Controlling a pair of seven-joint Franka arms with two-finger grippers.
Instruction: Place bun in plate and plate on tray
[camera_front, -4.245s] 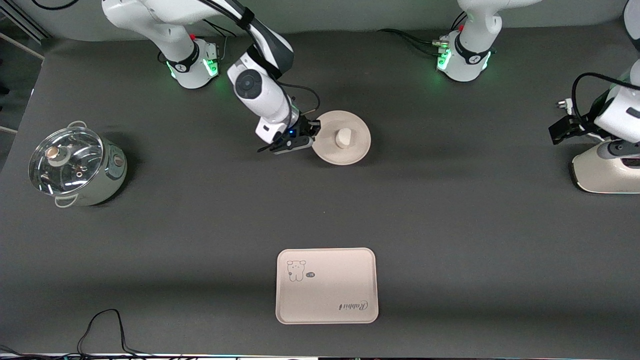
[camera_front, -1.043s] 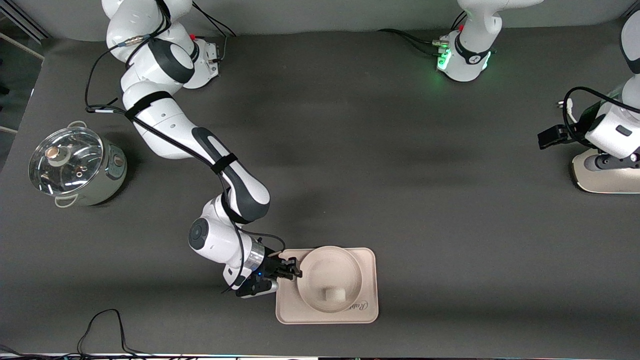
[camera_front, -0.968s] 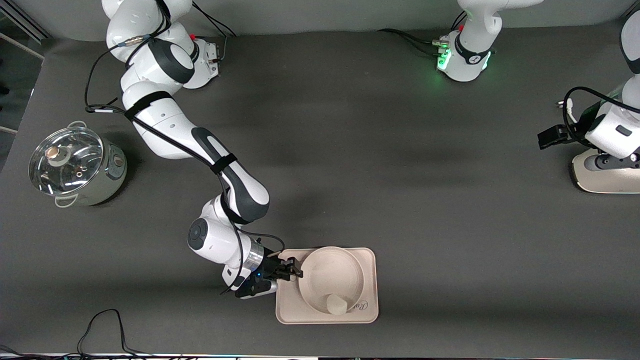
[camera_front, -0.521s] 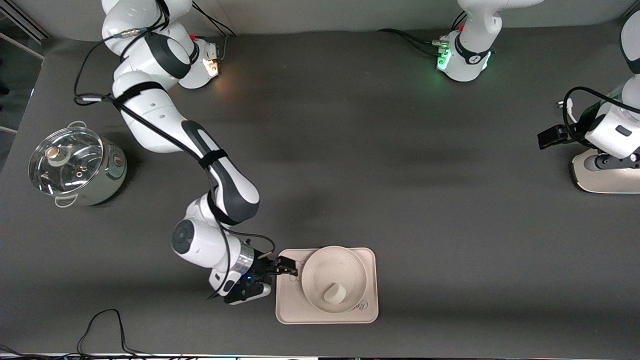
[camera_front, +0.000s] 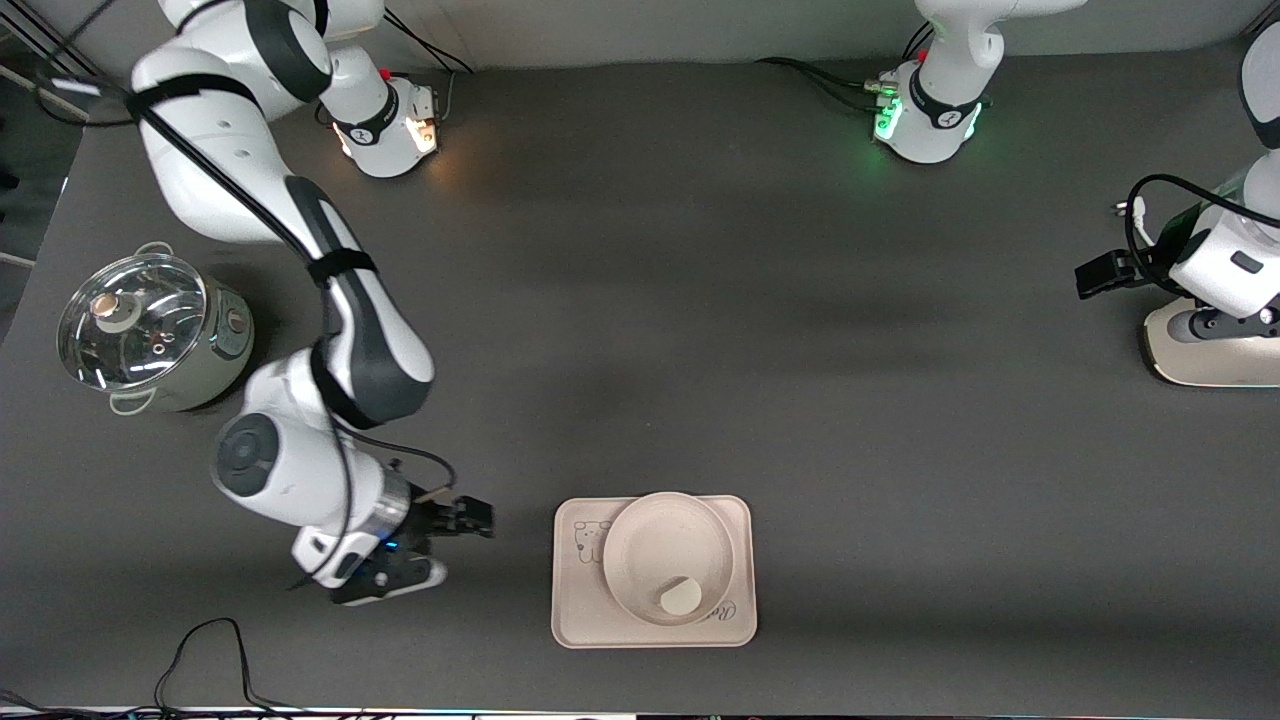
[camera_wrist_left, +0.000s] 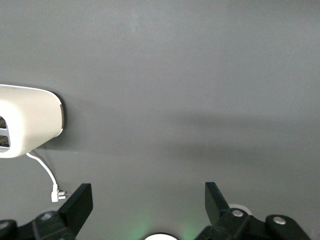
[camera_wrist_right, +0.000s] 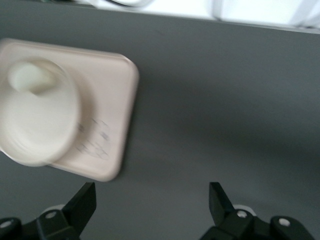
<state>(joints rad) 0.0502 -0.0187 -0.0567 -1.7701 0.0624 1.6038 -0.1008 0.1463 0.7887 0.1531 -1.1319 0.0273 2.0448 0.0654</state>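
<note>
The tray (camera_front: 575, 600) lies near the front edge of the table. The plate (camera_front: 650, 545) sits on it and covers most of it. The bun (camera_front: 680, 596) lies in the plate, by the rim nearest the front camera. My right gripper (camera_front: 478, 519) is open and empty, over bare table beside the tray, toward the right arm's end. The right wrist view shows the tray (camera_wrist_right: 112, 110), the plate (camera_wrist_right: 40, 125) and the bun (camera_wrist_right: 30, 77) past my open right gripper (camera_wrist_right: 152, 197). My left gripper (camera_wrist_left: 147, 192) is open and empty, and waits at the left arm's end.
A steel pot with a glass lid (camera_front: 150, 330) stands at the right arm's end of the table. A white appliance (camera_front: 1210, 350) stands at the left arm's end, under the left hand; the left wrist view shows it (camera_wrist_left: 25, 127) with its plug (camera_wrist_left: 55, 192).
My right gripper carried the plate with the bun onto the tray, let go of its rim and drew back toward the right arm's end. The bun slid within the plate.
</note>
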